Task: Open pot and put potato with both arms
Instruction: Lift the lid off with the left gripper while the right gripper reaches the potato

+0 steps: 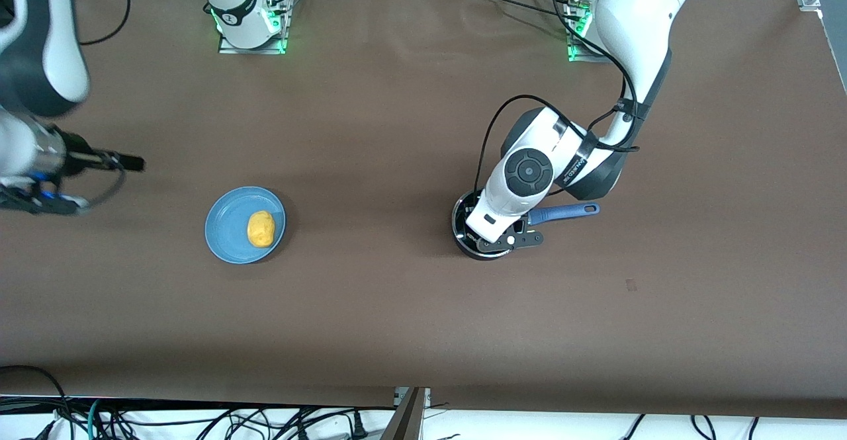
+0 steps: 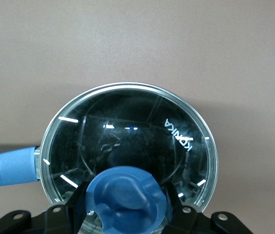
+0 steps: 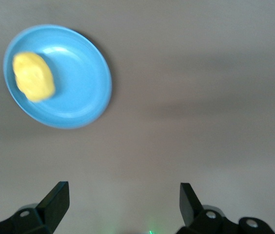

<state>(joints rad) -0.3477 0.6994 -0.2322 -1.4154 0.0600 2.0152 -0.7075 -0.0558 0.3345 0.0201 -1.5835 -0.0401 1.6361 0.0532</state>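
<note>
The left gripper is down on the pot, toward the left arm's end of the surface, its jaws set either side of the blue knob of the glass lid, though whether they are clenched on it I cannot tell. If the hold is shallow or off-centre, the smooth knob may slip on the lift and the lid drop back, or the light pot may drag along by its blue handle. The right gripper hangs with jaws released over bare surface near the blue plate carrying the potato, toward the right arm's end; a descent from there would miss, or nudge the potato off the plate.
</note>
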